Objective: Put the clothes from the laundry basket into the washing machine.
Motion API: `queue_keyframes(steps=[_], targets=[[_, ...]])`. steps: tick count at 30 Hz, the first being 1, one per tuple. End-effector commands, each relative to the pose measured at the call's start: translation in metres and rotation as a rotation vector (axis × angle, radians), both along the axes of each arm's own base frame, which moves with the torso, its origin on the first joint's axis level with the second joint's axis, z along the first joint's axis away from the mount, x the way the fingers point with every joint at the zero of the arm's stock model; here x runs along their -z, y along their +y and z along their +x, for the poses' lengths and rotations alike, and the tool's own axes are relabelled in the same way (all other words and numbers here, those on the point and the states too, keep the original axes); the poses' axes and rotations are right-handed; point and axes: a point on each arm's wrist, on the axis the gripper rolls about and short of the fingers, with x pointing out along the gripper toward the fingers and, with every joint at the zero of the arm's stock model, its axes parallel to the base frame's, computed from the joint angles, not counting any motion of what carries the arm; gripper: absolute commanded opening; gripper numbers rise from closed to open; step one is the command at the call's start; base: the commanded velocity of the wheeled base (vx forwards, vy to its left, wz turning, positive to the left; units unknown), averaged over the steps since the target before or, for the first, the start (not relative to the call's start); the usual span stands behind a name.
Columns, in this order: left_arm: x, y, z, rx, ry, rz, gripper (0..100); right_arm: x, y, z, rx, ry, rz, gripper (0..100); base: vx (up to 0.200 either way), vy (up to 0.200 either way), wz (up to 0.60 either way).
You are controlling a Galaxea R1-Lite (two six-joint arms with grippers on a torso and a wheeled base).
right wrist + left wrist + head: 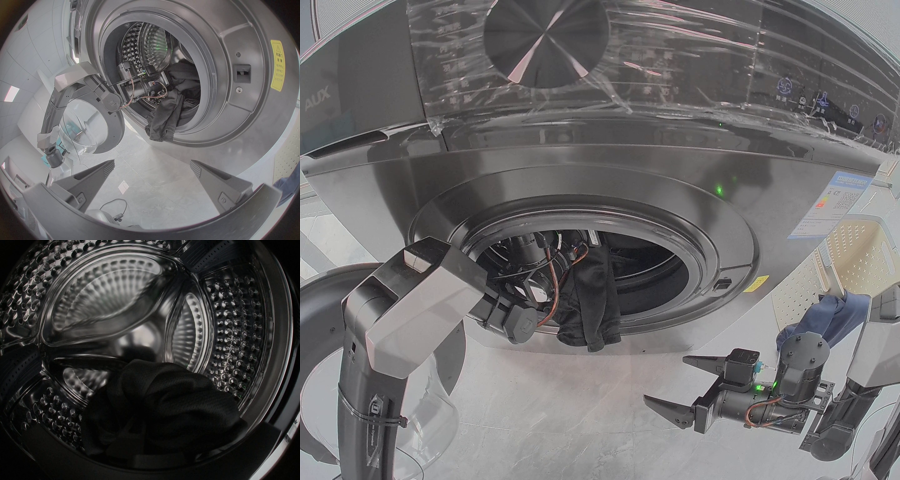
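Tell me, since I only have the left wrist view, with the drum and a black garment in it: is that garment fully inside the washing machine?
Observer: No. In the head view, part of the black garment hangs out over the lower rim of the washing machine opening.
Operator: Is the right gripper free?
Observer: Yes. The right gripper is open and empty, in front of the machine, below the opening and to its right.
Operator: Anything left to load?
Observer: A blue garment is at the white laundry basket on the right.
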Motion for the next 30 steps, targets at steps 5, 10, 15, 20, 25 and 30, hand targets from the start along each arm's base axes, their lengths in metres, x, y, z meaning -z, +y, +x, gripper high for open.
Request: queue_keyframes(steps=[5, 10, 15, 20, 25, 30], targets=[[0.005, 0.001, -0.004, 0.004, 0.025, 0.01, 100, 0.002, 0.0, 0.0, -0.001, 0.006, -0.003, 100, 0.0, 0.0, 0.0], [0.011, 0.003, -0.022, 0.031, 0.115, 0.065, 100, 0.002, 0.0, 0.0, -0.001, 0.009, -0.003, 100, 0.0, 0.0, 0.0], [0.029, 0.006, -0.039, 0.069, 0.253, 0.145, 100, 0.002, 0.0, 0.0, -0.002, 0.009, -0.003, 100, 0.0, 0.0, 0.0], [0.045, 0.002, -0.051, 0.089, 0.349, 0.203, 100, 0.002, 0.0, 0.0, -0.001, 0.009, -0.003, 100, 0.0, 0.0, 0.0], [0.06, 0.001, -0.047, 0.083, 0.396, 0.229, 0, 0.002, 0.0, 0.0, -0.001, 0.007, -0.002, 100, 0.0, 0.0, 0.0], [0.058, -0.001, -0.04, 0.08, 0.384, 0.224, 0, 0.001, 0.001, 0.001, -0.002, 0.005, 0.0, 100, 0.0, 0.0, 0.0]])
